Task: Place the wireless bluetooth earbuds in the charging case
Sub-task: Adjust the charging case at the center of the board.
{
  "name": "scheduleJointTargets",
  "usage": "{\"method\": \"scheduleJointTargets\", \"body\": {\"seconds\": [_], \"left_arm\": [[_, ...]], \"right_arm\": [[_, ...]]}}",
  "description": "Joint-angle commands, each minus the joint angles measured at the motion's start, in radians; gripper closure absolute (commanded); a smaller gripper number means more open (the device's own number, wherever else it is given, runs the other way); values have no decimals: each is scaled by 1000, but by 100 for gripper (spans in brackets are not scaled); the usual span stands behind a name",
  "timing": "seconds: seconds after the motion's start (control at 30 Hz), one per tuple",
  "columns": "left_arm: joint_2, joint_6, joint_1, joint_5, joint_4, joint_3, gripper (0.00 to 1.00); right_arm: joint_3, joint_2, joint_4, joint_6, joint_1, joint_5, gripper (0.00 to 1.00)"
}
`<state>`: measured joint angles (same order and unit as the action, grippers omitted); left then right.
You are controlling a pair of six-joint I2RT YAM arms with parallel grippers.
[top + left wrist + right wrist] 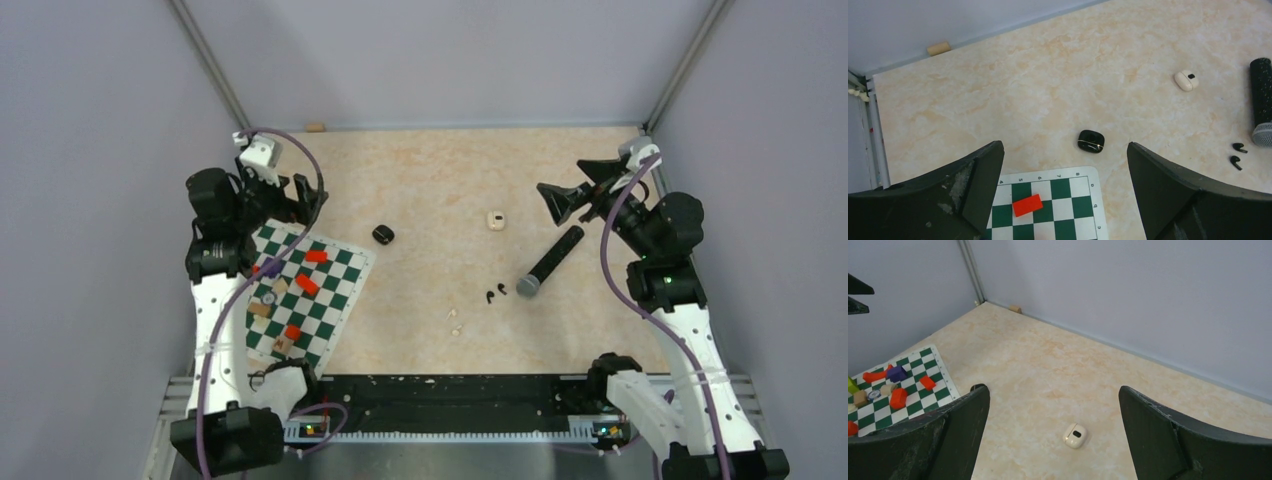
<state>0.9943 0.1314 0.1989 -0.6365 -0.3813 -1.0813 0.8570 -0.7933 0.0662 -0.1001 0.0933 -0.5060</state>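
Both grippers are spread wide and empty, raised at the sides, probably a ready pose. The left gripper [1063, 150] is well left of the microphone [550, 261], over the chessboard [345, 275]. The right gripper [1053, 390] is just behind the mic. The black earbuds [494, 294] lie just left of the mic's head, the white earbuds [455, 320] a bit farther left. The white case [495, 220] and black case [383, 234] sit apart on open tabletop. The mic crowds the black pair.

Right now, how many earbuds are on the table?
4. Black earbuds lie by the microphone head; white earbuds lie lower-left of them in the top view. More could be hidden.
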Motion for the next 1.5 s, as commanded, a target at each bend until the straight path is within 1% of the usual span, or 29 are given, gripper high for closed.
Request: {"method": "scheduleJointTargets", "body": {"seconds": [0.0, 0.07, 0.17, 0.3, 0.5, 0.6, 0.7, 1.0, 1.2, 1.47], "left_arm": [[41, 95, -135, 153, -36, -84, 1], [72, 132, -206, 213, -38, -87, 1], [107, 186, -291, 242, -29, -73, 1], [172, 236, -348, 257, -28, -62, 1], [293, 170, -366, 249, 28, -35, 1], [353, 156, -384, 290, 57, -17, 1], [421, 152, -398, 323, 58, -23, 1], [595, 155, -411, 329, 49, -51, 1], [655, 157, -412, 312, 53, -28, 1], [689, 230, -419, 282, 34, -22, 1]], "right_arm": [[24, -14, 7, 30, -9, 3, 1], [52, -46, -72, 51, -9, -25, 1], [79, -109, -191, 94, -9, -79, 3], [27, -116, -194, 176, -10, -102, 3], [-25, -113, -146, 189, -9, -104, 3], [-52, -118, -119, 187, -9, -107, 4], [-57, -129, -113, 187, -10, -105, 4], [-76, -132, -103, 219, -9, -78, 5], [-79, -131, -99, 229, -10, -68, 6], [-84, -136, -100, 240, -10, -63, 6]]}}
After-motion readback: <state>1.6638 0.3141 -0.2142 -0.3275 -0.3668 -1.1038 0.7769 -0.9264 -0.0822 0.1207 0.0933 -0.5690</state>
